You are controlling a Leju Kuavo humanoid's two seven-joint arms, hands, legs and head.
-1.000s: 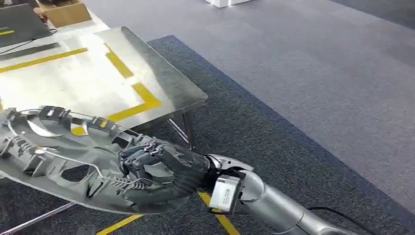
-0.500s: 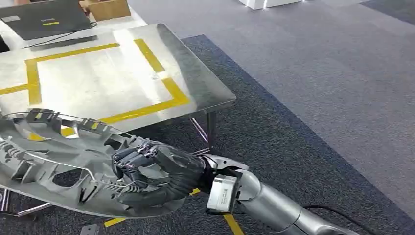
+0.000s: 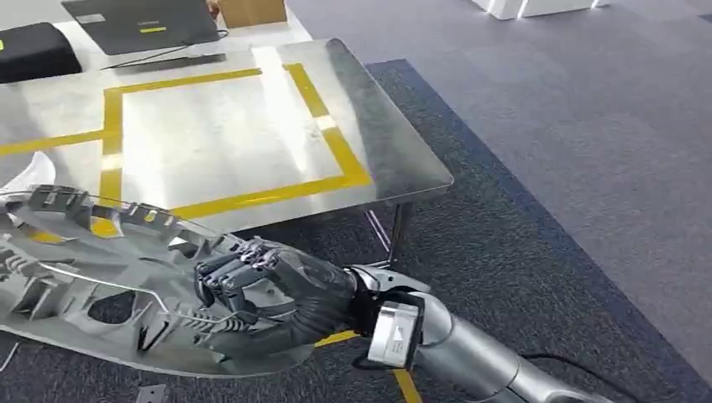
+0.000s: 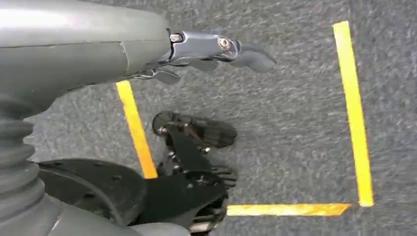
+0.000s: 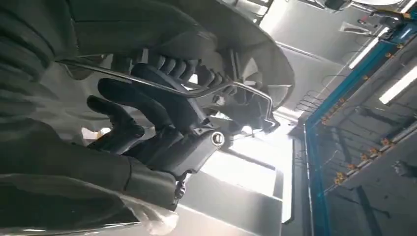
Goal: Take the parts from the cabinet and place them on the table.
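Observation:
A large grey plastic part [image 3: 84,269], ribbed and full of cut-outs, hangs in front of me over the near edge of the steel table [image 3: 395,143]. My right hand [image 3: 269,294] grips its right end, fingers curled over the rim and a thin wire on it. From the right wrist view the same hand [image 5: 162,128] wraps the part [image 5: 236,44] from below. My left hand [image 4: 211,49] hangs over the grey carpet, fingers loosely apart and holding nothing.
The table carries a yellow tape square [image 3: 332,138]. At its far side lie a laptop [image 3: 138,21], a black case [image 3: 34,50] and a cardboard box [image 3: 252,10]. Yellow tape lines [image 4: 351,108] mark the carpet. A blue metal frame [image 5: 314,162] stands nearby.
The whole picture has shifted: the camera turned, so the table now sits further right and shows more of its top. My right hand keeps the same hold on the part.

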